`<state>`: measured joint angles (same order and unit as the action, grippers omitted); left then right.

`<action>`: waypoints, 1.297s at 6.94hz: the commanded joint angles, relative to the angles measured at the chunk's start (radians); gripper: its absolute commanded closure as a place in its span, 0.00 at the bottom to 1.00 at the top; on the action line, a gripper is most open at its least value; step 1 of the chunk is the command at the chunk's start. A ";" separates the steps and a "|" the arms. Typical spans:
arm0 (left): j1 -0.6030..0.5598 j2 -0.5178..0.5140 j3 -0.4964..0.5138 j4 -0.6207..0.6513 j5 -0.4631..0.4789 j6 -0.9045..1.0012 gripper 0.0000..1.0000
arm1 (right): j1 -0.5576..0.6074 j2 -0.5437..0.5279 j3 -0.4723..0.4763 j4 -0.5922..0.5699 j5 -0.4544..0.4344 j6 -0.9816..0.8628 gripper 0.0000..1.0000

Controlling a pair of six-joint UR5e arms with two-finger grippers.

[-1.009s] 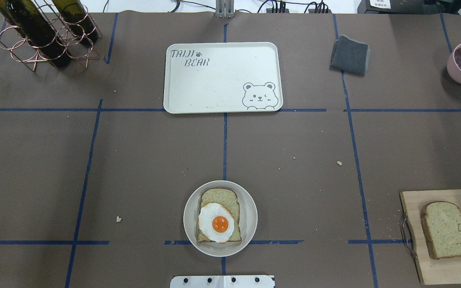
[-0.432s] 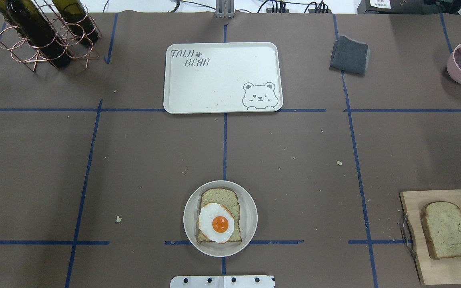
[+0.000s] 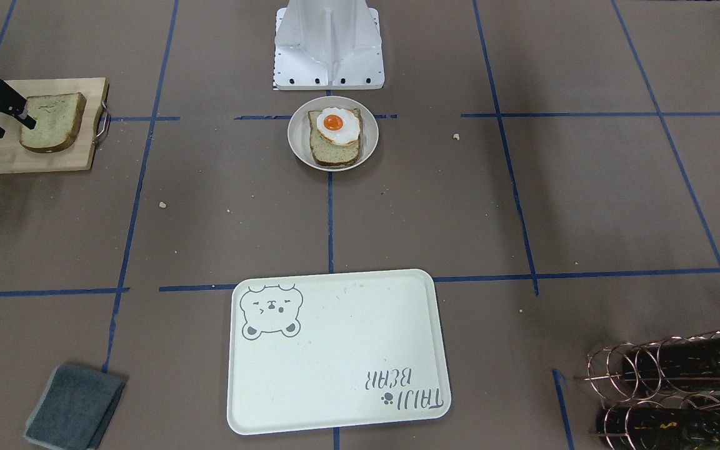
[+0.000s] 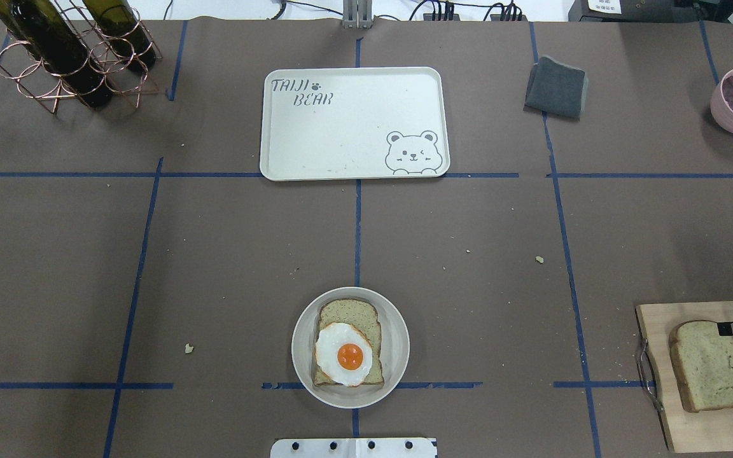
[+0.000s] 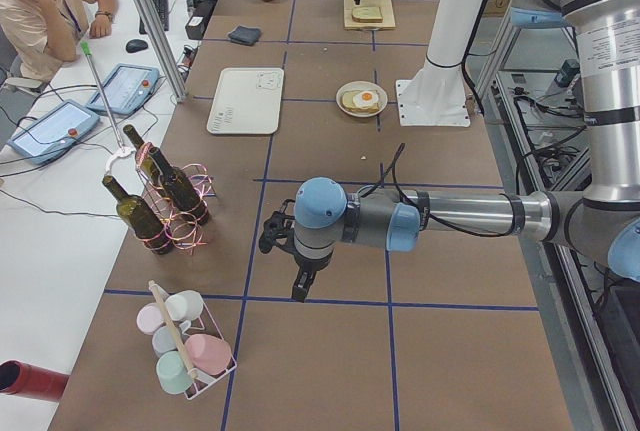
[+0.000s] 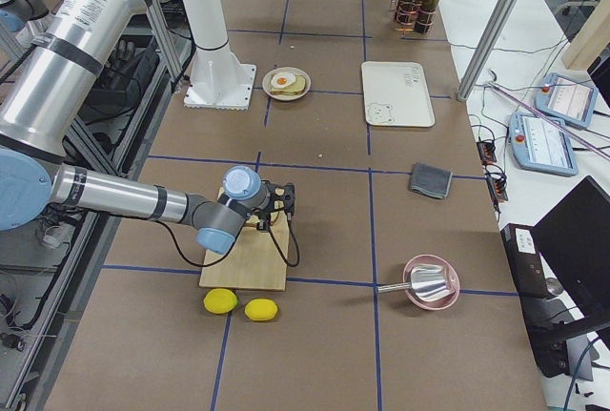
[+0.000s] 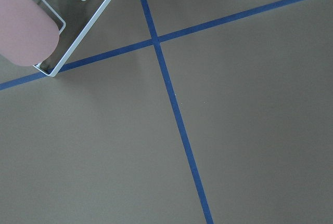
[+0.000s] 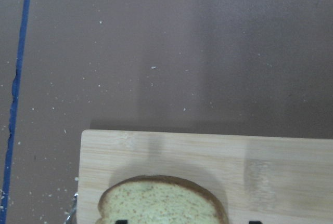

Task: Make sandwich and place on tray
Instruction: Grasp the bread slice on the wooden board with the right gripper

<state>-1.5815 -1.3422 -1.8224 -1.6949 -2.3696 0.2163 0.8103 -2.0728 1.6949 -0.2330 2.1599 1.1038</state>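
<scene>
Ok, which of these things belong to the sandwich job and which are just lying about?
Job: plate, bread slice with egg on it, second bread slice on cutting board, tray.
Lying about: grey cloth, pink bowl, wine bottles, lemons, cups.

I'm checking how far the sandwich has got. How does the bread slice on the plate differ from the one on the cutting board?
The plate slice carries a fried egg; the board slice is bare. The plate slice lies on a round plate mid-table; the board slice lies on a wooden cutting board on the robot's right, with the closing right gripper at its edge. Both are pale, brown-crusted and flat.
</scene>
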 commanded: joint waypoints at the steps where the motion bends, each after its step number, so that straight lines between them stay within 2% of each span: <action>1: 0.000 0.000 0.002 -0.035 0.000 0.000 0.00 | -0.034 0.000 -0.050 0.030 -0.021 0.011 0.27; 3: 0.000 0.000 0.000 -0.051 0.000 0.000 0.00 | -0.065 0.002 -0.061 0.030 -0.043 0.013 0.30; 4: 0.000 0.000 0.000 -0.052 0.000 0.000 0.00 | -0.072 0.005 -0.060 0.032 -0.043 0.015 0.56; 5: 0.000 0.000 0.000 -0.052 0.000 0.000 0.00 | -0.082 0.005 -0.060 0.046 -0.043 0.015 0.88; 6: 0.000 0.000 0.000 -0.052 0.000 0.000 0.00 | -0.082 0.003 -0.061 0.072 -0.040 0.013 1.00; 9: 0.000 0.000 0.003 -0.069 -0.014 0.000 0.00 | -0.080 0.005 -0.057 0.107 -0.023 0.011 1.00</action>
<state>-1.5815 -1.3422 -1.8209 -1.7572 -2.3776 0.2163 0.7298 -2.0690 1.6358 -0.1479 2.1272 1.1154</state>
